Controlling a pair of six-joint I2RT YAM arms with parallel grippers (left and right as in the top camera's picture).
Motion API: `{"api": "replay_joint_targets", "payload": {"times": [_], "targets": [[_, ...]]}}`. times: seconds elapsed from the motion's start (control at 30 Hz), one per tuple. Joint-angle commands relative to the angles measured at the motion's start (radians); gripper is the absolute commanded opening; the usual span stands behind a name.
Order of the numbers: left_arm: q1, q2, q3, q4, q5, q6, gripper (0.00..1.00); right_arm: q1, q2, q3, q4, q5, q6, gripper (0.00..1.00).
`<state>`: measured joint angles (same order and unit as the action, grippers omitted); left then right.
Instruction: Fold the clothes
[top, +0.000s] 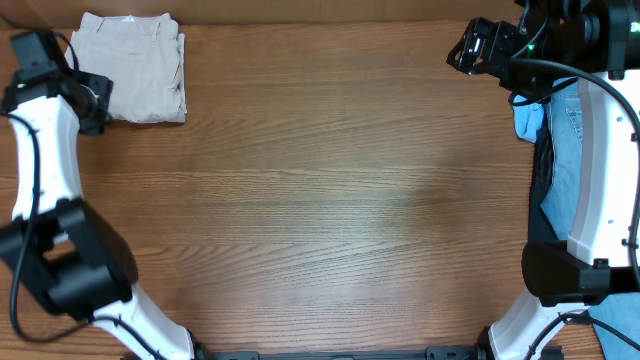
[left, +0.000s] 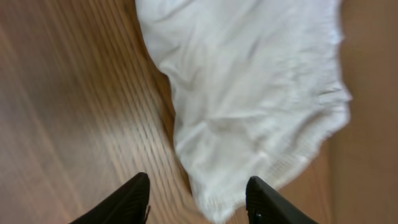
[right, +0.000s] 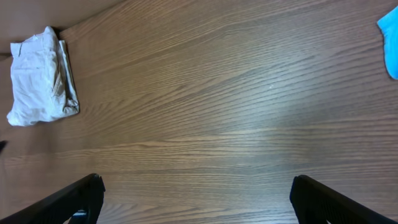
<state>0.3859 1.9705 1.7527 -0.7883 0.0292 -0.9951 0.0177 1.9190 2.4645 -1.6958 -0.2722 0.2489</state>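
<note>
The pale beige garment (top: 135, 68) lies folded into a compact square at the far left corner of the table. It shows close up in the left wrist view (left: 249, 93) and small in the right wrist view (right: 38, 78). My left gripper (top: 95, 105) is open above the garment's left lower edge; its fingertips (left: 199, 190) are well above the cloth without gripping it. My right gripper (top: 470, 45) is open and empty, high over the far right of the table; its fingers (right: 196, 193) frame bare wood.
Blue denim jeans (top: 565, 150) and a small light-blue cloth (top: 527, 120) lie at the right edge under the right arm. The light-blue cloth also shows in the right wrist view (right: 388, 37). The table (top: 340, 200) is brown wood.
</note>
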Motion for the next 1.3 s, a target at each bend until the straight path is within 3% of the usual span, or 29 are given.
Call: {"api": "replay_joint_targets", "payload": {"times": [0.0,0.23,0.3,0.33,0.37,0.63,0.77,1.03,1.27], "targets": [[-0.006,-0.129,-0.005,-0.016,-0.018,0.150,0.49,0.004,-0.024,-0.003,0.002,0.002,0.020,1.00],[-0.008,-0.387,-0.005,-0.056,0.105,0.398,0.52,0.004,-0.147,-0.002,0.002,0.002,0.037,1.00],[-0.008,-0.465,-0.005,-0.063,0.188,0.469,0.66,0.004,-0.193,-0.002,0.002,0.002,0.037,1.00],[-0.008,-0.504,-0.005,-0.071,0.230,0.491,0.86,0.004,-0.217,-0.002,0.002,0.002,0.037,1.00],[-0.008,-0.540,-0.005,-0.077,0.273,0.516,1.00,0.004,-0.241,-0.003,0.002,0.002,0.037,1.00],[-0.008,-0.794,-0.005,-0.186,0.497,0.706,1.00,0.010,-0.451,-0.012,0.002,-0.010,0.040,1.00],[-0.008,-0.889,-0.005,-0.285,0.579,0.785,1.00,0.023,-0.592,-0.100,0.002,-0.013,0.041,1.00],[-0.008,-1.033,-0.064,-0.480,0.658,0.936,1.00,0.022,-0.881,-0.517,0.024,-0.008,0.063,1.00],[-0.008,-1.224,-0.338,-0.418,0.719,0.954,1.00,0.022,-1.072,-0.938,0.270,-0.008,0.073,1.00]]}}
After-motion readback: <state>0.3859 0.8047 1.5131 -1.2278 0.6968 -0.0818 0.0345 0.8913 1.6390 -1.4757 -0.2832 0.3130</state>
